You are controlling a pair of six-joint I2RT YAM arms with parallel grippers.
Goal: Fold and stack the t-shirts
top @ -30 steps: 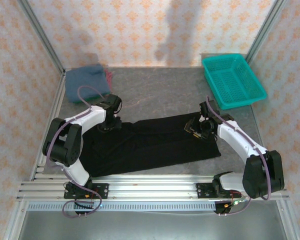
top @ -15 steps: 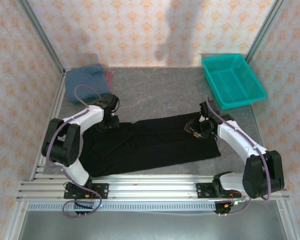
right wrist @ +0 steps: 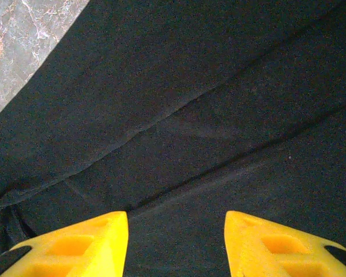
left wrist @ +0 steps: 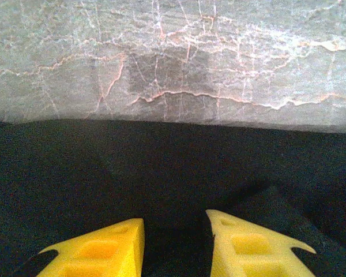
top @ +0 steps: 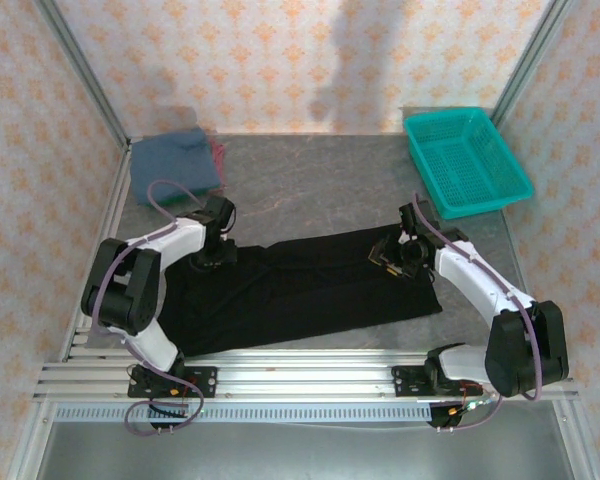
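Note:
A large black t-shirt [top: 300,285] lies spread flat across the middle of the table, folded into a long band. My left gripper [top: 212,252] sits low over its far left corner. In the left wrist view its yellow fingers [left wrist: 104,248] stand a little apart over the black cloth [left wrist: 161,167], just short of the shirt's far edge, with nothing pinched. My right gripper [top: 388,256] hovers over the shirt's right end. Its jaws [right wrist: 176,216] stand wide apart above creased black cloth [right wrist: 190,115]. A folded slate-blue t-shirt [top: 175,155] lies at the back left, a pinkish-red one [top: 218,152] peeking out beside it.
A teal mesh basket [top: 467,160] stands at the back right corner. Grey marble tabletop [top: 310,190] lies bare between the black shirt and the back wall. Metal frame posts and patterned walls close in both sides. An aluminium rail [top: 300,375] runs along the near edge.
My left gripper has shifted slightly toward the table's near edge, its fingers widening then narrowing a little. The right arm and the black shirt have stayed put.

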